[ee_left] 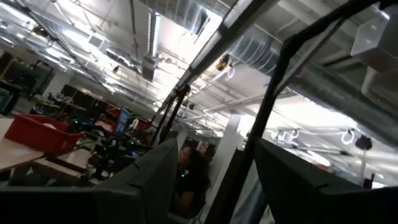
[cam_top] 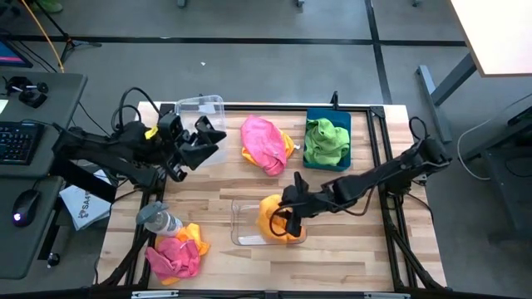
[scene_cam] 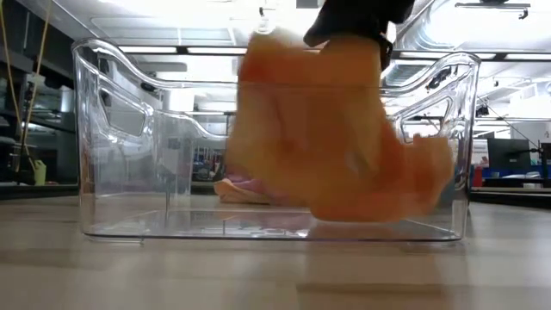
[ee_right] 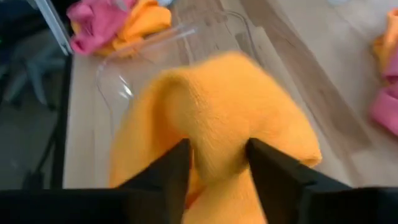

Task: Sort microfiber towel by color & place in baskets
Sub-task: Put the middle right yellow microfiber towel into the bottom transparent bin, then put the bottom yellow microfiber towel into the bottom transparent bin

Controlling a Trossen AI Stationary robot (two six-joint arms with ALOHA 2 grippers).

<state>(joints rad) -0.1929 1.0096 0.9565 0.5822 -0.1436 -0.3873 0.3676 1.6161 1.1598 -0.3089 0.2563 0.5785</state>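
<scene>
My right gripper (cam_top: pixel 288 219) is opening to let go of an orange towel (cam_top: pixel 271 214) over the clear basket (cam_top: pixel 242 226) at the table's near middle. In the low view the towel (scene_cam: pixel 344 138) hangs inside that basket (scene_cam: pixel 112 172). My left gripper (cam_top: pixel 204 138) is open and raised beside a second clear basket (cam_top: pixel 200 105) at the far left, and touches nothing. A blue basket (cam_top: pixel 339 153) at the far right holds a green towel (cam_top: pixel 325 138). A pink towel (cam_top: pixel 264 141) lies over an orange one at the far middle. Pink and orange towels (cam_top: pixel 176 251) lie heaped at the near left. My right gripper (ee_right: pixel 217 167) is releasing a bunched fold (ee_right: pixel 217 140) of the orange towel from between its two fingers, coming from above and slanting down. The towel bulges up past the fingers and hangs below them into the clear basket, slack, its lower end (scene_cam: pixel 362 211) close to the basket's floor.
A grey-capped clear bottle (cam_top: pixel 157 219) lies at the near left beside the pink and orange heap. A black frame (cam_top: pixel 378 112) borders the table. Bare wood (cam_top: pixel 349 249) shows at the near right. A keyboard and mouse sit on a side desk (cam_top: pixel 33 166) to the left.
</scene>
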